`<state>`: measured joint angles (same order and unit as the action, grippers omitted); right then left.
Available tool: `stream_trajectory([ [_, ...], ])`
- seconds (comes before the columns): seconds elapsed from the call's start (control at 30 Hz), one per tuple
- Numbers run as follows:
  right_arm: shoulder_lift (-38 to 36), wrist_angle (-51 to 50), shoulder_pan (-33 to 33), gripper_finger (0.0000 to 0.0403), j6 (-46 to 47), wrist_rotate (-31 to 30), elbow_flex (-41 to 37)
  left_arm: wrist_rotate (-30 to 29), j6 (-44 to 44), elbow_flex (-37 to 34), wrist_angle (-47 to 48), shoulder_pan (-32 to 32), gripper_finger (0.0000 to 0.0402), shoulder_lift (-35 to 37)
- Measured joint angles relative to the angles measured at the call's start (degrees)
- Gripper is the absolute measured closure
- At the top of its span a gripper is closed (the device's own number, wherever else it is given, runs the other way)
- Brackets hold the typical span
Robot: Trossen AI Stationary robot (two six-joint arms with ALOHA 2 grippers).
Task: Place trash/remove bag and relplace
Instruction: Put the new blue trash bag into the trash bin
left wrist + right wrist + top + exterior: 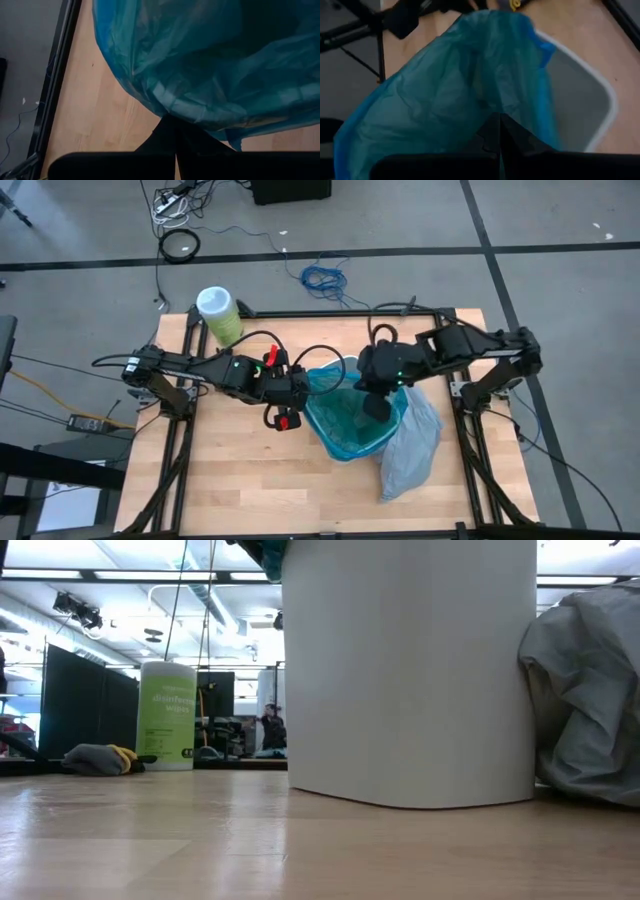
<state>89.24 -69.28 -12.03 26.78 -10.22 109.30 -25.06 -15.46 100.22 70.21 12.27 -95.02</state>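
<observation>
Both tools pinch teal bag [345, 430]: left tool [300, 393], right tool [377, 405]. Spread your pull evenly over bin [410, 670] rim; old bag [410, 450] lies right.

Near the back left corner of your wooden table [250, 490] stands a green tub of disinfecting wipes [219, 315] with a white lid, and from table height you see it upright [167, 715], well to the left of the white bin [410, 670], with a grey and yellow cloth [98, 758] lying beside it. A teal plastic bag [350, 425] sits in the bin's mouth, draped over its rim. On the grey floor behind the table you have a coil of blue cable [322, 277], a coil of black cable [180, 245] and a black box [290, 190] at the far edge.
</observation>
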Motion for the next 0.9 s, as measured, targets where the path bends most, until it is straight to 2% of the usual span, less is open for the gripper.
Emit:
stream_trajectory([
  [0.43, 1.91, -4.2, 1.69, 0.0403, -2.76, -1.09, 0.35, -0.02, -0.17, 0.0, -0.04, 0.0, 0.04, -0.02],
  [0.9, 4.11, -2.55, 7.78, 0.0403, -10.01, -7.46, 0.33, 0.0, -0.24, 0.0, 0.25, 0.0, 0.04, -0.02],
])
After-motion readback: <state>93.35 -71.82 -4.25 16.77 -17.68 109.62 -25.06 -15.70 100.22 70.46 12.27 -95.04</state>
